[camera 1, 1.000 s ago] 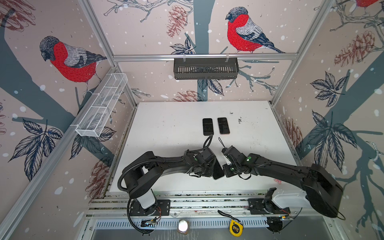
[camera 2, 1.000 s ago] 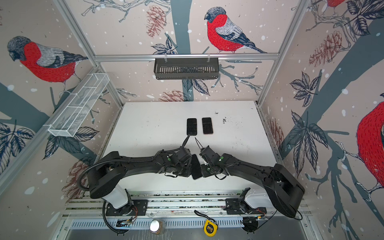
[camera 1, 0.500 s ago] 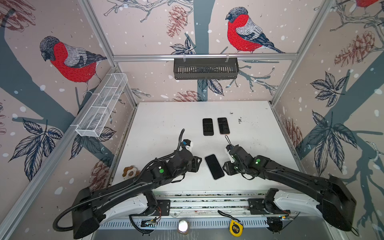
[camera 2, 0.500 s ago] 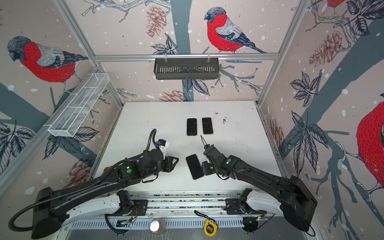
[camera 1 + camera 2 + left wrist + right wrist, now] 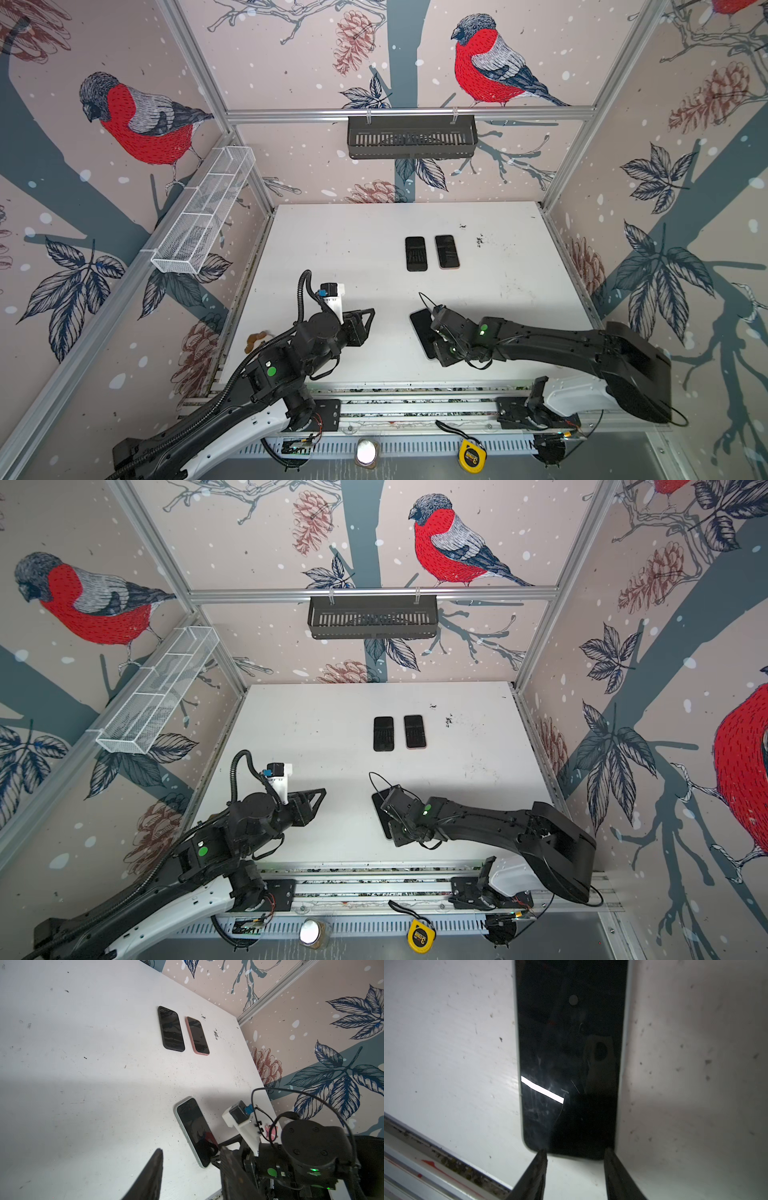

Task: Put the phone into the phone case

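A dark-screened phone with a pale green case rim lies face up on the white table, near the front middle. It also shows in the left wrist view and the right wrist view. My right gripper hovers over the phone's right side and near end, jaws open; in its wrist view the right gripper has both fingertips at the phone's bottom corners, gripping nothing. My left gripper stands open and empty, apart to the left of the phone; its wrist view shows the left gripper with bare fingers.
Two more phones lie side by side at the back middle: a black one and a pink-rimmed one. A black basket hangs on the back wall, a white wire rack on the left wall. A metal rail borders the table's front.
Both grippers were shut together at the phone; they have opened and let it lie flat. The left arm drew back to the left. The right gripper is back over the phone's right side.
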Tool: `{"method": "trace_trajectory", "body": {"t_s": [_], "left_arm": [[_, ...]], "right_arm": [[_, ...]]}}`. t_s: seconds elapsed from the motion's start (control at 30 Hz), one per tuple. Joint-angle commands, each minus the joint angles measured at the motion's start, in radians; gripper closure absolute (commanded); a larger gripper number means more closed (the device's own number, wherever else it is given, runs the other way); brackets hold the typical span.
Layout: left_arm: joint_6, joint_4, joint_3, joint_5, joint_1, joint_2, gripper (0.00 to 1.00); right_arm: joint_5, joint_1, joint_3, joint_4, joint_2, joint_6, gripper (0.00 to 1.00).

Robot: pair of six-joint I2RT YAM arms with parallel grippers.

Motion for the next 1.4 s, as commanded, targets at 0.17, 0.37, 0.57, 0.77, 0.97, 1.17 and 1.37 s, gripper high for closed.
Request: {"method": "trace_trajectory", "body": {"t_s": [0.17,0.37,0.57,0.77,0.97,1.17,1.37], "left_arm": [[0.061,-0.154,0.143,-0.064,0.003,-0.137,0.55],[0.110,-0.298,0.213,-0.177,0.003,-0.181,0.51],[0.142,-0.286,0.185,-0.184,0.001,-0.221,0.53],[0.139,-0.286,0.180,-0.209,0.003,-0.232,0.53],[0.133,-0.292,0.181,-0.219,0.002,-0.226,0.54],[0.146,-0.273,0.180,-0.243,0.001,-0.217,0.54],[0.162,-0.261,0.171,-0.236,0.003,-0.193,0.56]], "right_arm": [[0.087,-0.033,0.157,-0.041,0.272,-0.043,0.53],[0.136,-0.036,0.303,-0.106,0.322,-0.069,0.39],[0.154,-0.015,0.294,-0.144,0.233,-0.078,0.05],[0.107,0.000,0.201,-0.112,0.197,-0.042,0.03],[0.079,0.000,0.158,-0.077,0.220,-0.023,0.14],[0.078,-0.006,0.215,-0.078,0.234,-0.021,0.34],[0.076,-0.050,0.375,-0.094,0.326,-0.040,0.34]]}}
